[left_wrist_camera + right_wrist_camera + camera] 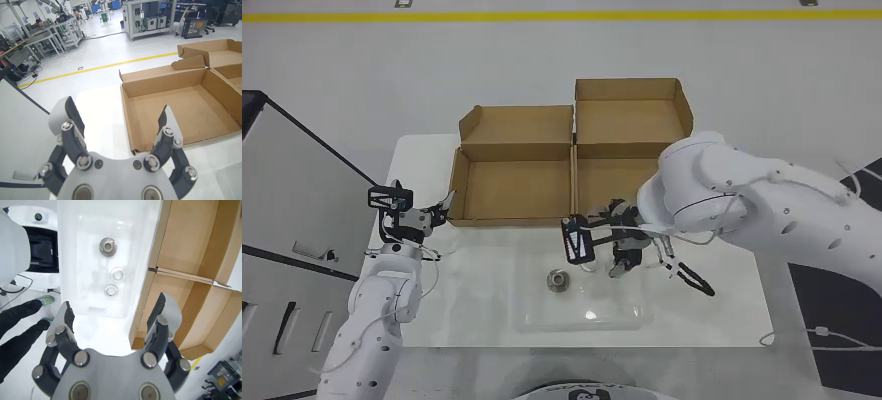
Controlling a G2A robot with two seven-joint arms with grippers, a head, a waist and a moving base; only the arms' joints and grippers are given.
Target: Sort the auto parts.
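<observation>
One flanged metal disc; two shiny rings

The boxes are shown in plain brown, the tabletop in white. The flanged part and rings are rendered silver-grey.
</observation>
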